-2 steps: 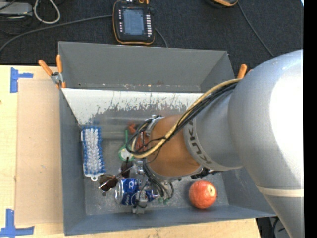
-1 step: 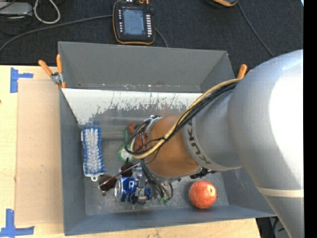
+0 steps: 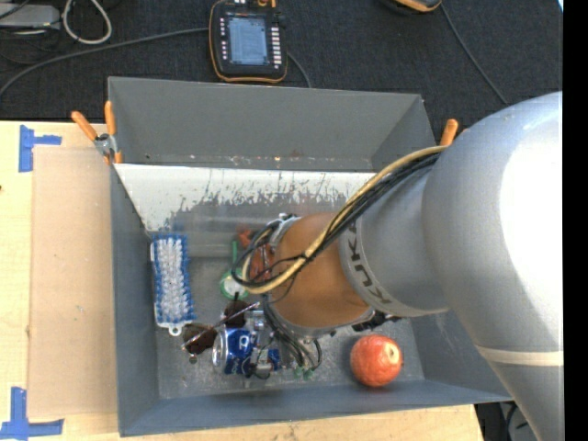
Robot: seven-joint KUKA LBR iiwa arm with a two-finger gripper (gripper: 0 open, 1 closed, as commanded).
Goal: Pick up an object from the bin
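The gripper [image 3: 265, 337] sits low at the bin's [image 3: 130, 338] near middle, over a blue can [image 3: 235, 347] lying there. How far open it is, or whether it grips anything, I cannot tell. A red apple [image 3: 376, 360] lies to the right, a blue brush [image 3: 172, 281] to the left.

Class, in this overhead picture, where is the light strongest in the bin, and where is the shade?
Camera view: strongest on a pale band across the bin's far inner wall and on the arm's grey link; the floor round the red apple and blue brush is dimmer, shaded beneath the orange wrist cover.
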